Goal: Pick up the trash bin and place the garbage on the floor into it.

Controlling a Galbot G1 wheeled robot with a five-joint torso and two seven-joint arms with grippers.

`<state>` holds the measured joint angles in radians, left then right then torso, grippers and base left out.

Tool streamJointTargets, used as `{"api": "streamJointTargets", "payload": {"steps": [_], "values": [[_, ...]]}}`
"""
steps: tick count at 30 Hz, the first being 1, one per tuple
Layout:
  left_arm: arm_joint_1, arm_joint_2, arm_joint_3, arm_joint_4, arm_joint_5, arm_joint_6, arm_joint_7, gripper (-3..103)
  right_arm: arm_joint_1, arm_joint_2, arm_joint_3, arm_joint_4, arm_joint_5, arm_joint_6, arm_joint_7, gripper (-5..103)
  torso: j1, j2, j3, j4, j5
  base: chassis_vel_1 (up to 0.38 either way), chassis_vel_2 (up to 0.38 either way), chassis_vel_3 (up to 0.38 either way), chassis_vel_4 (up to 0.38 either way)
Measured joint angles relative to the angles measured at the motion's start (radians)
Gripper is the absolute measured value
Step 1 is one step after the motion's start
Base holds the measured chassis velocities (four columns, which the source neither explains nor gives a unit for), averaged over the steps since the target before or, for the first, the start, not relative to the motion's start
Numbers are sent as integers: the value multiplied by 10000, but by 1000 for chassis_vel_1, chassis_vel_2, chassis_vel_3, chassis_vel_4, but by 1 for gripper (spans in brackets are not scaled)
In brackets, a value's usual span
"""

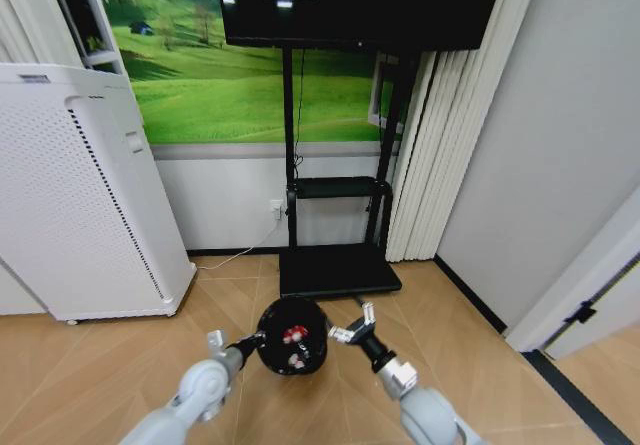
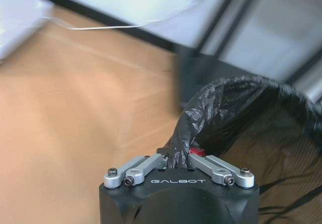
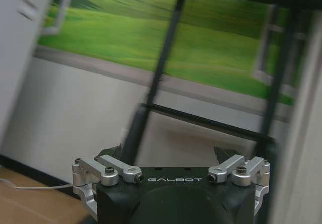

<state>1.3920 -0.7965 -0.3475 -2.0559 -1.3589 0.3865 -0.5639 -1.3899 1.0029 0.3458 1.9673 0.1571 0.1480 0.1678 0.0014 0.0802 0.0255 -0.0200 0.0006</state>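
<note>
**Black bin held at the left jaws, right jaws spread beside it**

White and perforated, the tall appliance (image 1: pixel 85 195) is standing well to the left of the trash bin (image 1: pixel 292 337) and clear of both arms. Behind the bin, the dark base of the screen stand (image 1: pixel 338 270) is lying close to its far rim, and this looks like the nearest obstruction to any forward travel. The floor (image 1: pixel 470 365) of tan parquet is spreading beneath; no loose garbage can be made out on it. The bin is sitting between the two arms, its mouth facing up toward the head camera, with red and white items (image 1: pixel 292 336) lying inside. The left gripper (image 2: pixel 177 158) is meeting the bin at its left rim, jaws pinched together on a bunched fold of the black liner (image 2: pixel 211 110). The right gripper (image 1: pixel 352 327) is hovering just beside the bin's right rim, jaws spread wide and holding nothing. Judged from this, the left arm is carrying the bin while the right is free to fetch.
</note>
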Motion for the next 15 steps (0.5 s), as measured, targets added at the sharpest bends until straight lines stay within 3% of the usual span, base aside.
{"api": "streamJointTargets", "payload": {"steps": [2,3,4,5,6,7,9,11,12,13,15], "values": [[1541,378,-2183,-1269,-1323,614,-935,3,-90,462,1596,-249,145,-285,45,100,1,0,-1,-11,-11,0,0,0,0],[1541,378,-2183,-1269,-1323,614,-935,3,-90,462,1596,-249,145,-285,45,100,1,0,-1,-11,-11,0,0,0,0],[2262,330,-3210,-1623,-1478,804,-953,3,-114,551,2013,-319,320,-429,79,100,0,1,-2,-16,-5,0,0,0,0],[3768,-69,-5042,-2068,-1552,1110,-750,3,-198,597,2636,-414,615,-605,132,100,0,3,-3,-14,6,0,0,0,0],[4497,-427,-5889,-2174,-1528,1257,-445,3,-289,591,2949,-459,739,-698,139,100,0,1,-2,-4,-6,0,0,0,0],[4497,-427,-5889,-2174,-1528,1257,-445,3,-289,591,2949,-459,739,-698,139,100,0,1,-2,-4,-6,0,0,0,0],[5736,-1311,-7422,-2202,-1154,1409,477,3,-482,583,3542,-492,1013,-848,180,100,0,3,-3,-2,-8,0,0,0,0],[6089,-1651,-7880,-2113,-899,1376,778,3,-566,610,3722,-491,1139,-919,227,100,0,2,-3,-3,-4,0,0,0,0],[6576,-2138,-8429,-1946,-495,1185,1182,3,-691,693,3975,-431,1330,-1040,309,100,-1,2,-3,-4,-6,0,0,0,0],[6576,-2138,-8429,-1946,-495,1185,1182,3,-691,693,3975,-431,1330,-1040,309,100,-1,2,-3,-4,-6,0,0,0,0],[7190,-2799,-8923,-1689,100,715,1718,3,-924,883,4320,-240,1675,-1145,383,100,-1,2,-2,-4,-7,0,0,0,0]]}}
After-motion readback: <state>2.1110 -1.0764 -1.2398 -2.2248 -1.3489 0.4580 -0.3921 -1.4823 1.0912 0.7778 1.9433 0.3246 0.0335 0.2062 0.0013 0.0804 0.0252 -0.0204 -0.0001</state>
